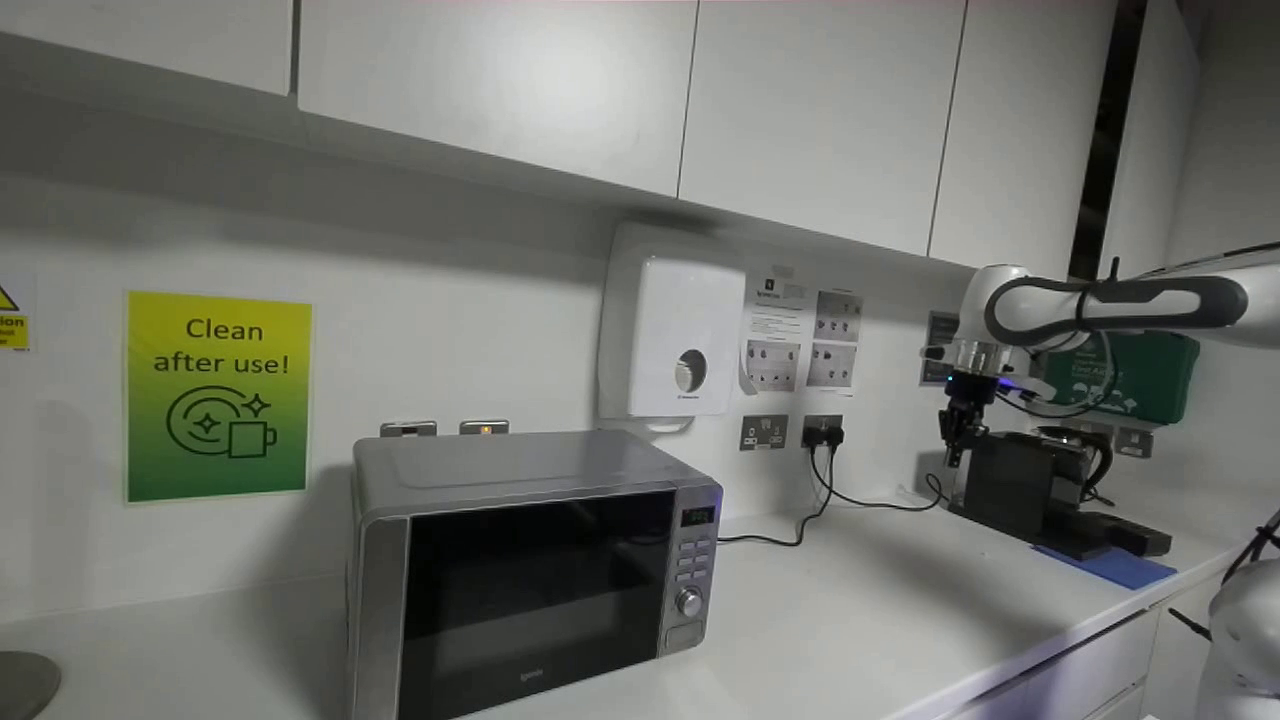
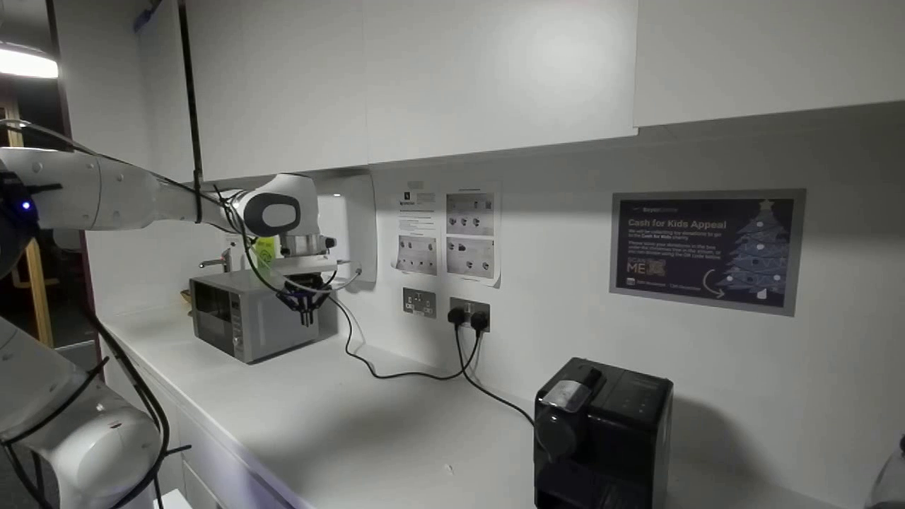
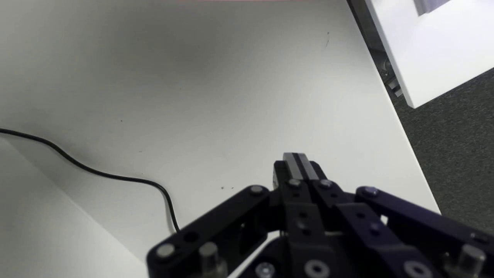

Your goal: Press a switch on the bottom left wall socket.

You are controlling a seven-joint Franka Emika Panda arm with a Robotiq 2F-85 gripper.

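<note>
Roomy counter (image 3: 231, 96), straight edge (image 3: 412, 152), closed pincer (image 3: 298, 160) above

Your arm (image 2: 117, 191), at the left of an exterior view, has rounded white housings (image 2: 106, 449), a dark oval ring (image 2: 251, 215), a small blue light (image 2: 26, 206) and black cables (image 2: 129, 369). Lower right in the wrist view: your black jaws, with silvery screws (image 3: 256, 189) and grey fingertips (image 3: 293, 166).
</note>
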